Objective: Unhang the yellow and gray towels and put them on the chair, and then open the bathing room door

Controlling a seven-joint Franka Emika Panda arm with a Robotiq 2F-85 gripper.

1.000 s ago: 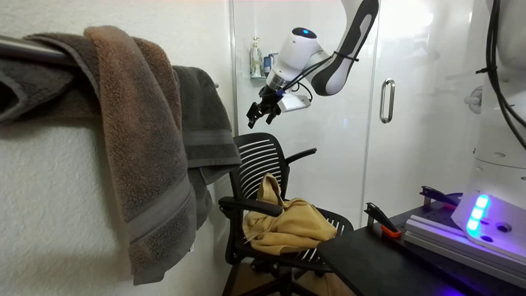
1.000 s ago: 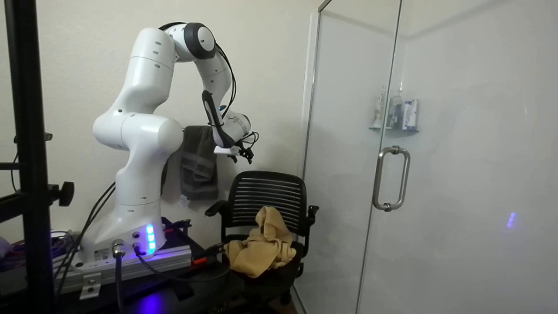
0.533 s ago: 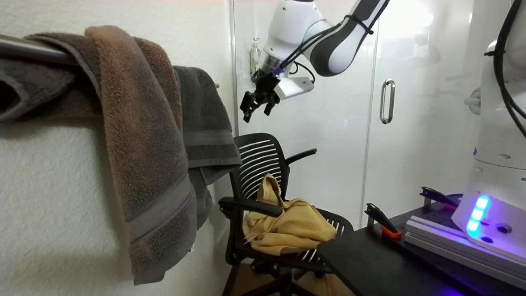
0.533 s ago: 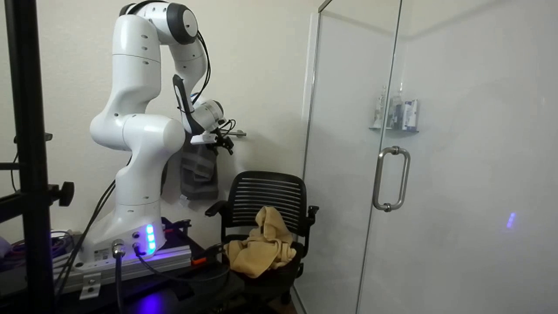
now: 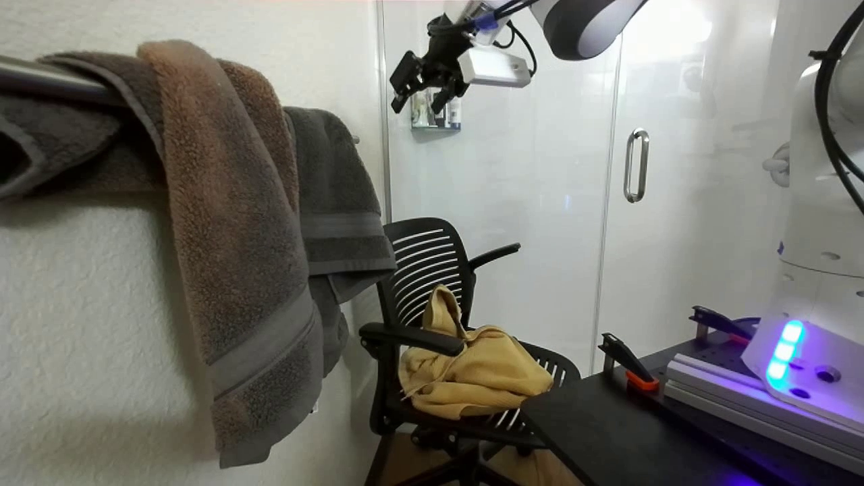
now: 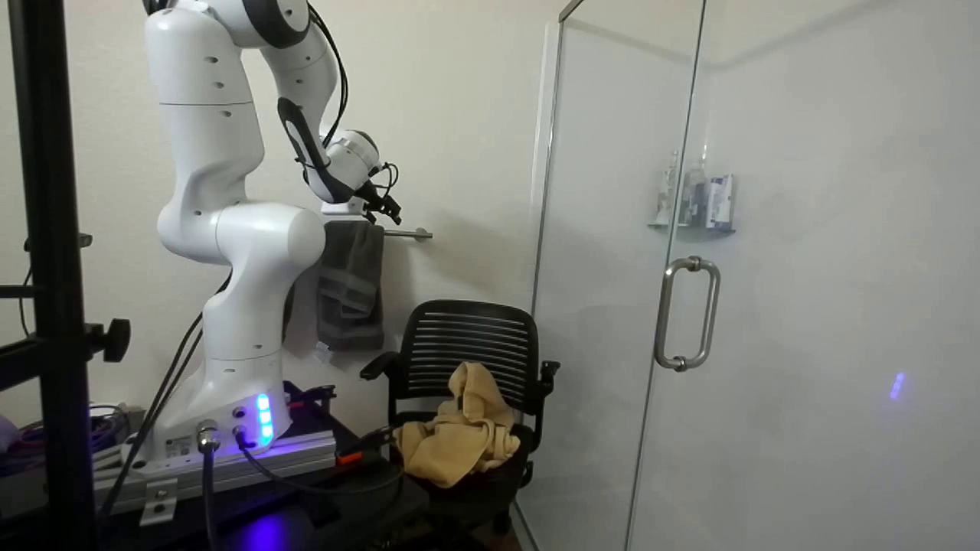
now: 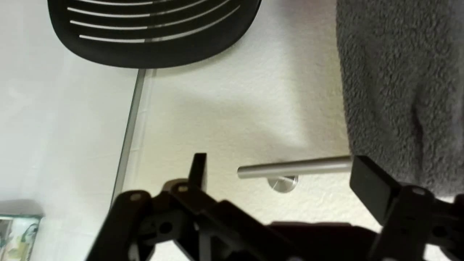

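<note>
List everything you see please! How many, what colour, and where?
chair: one, black, by the cream wall
yellow towel: one, yellow, on the chair
rail: one, silver, on the wall
gray towels: two or more, gray-brown, on the rail
glass panel: one, clear, beside the chair
shower door: one, clear, beside the panel
handle: one, silver, on that door
shelf: one, pale, behind the panel
bottles: several, mixed, on the shelf
table: one, black, near the chair
clamps: two or more, black-orange, on the table
pole: one, black, in an exterior view
arm: one, white, above the table
tool: one, black, at the arm's end
</note>
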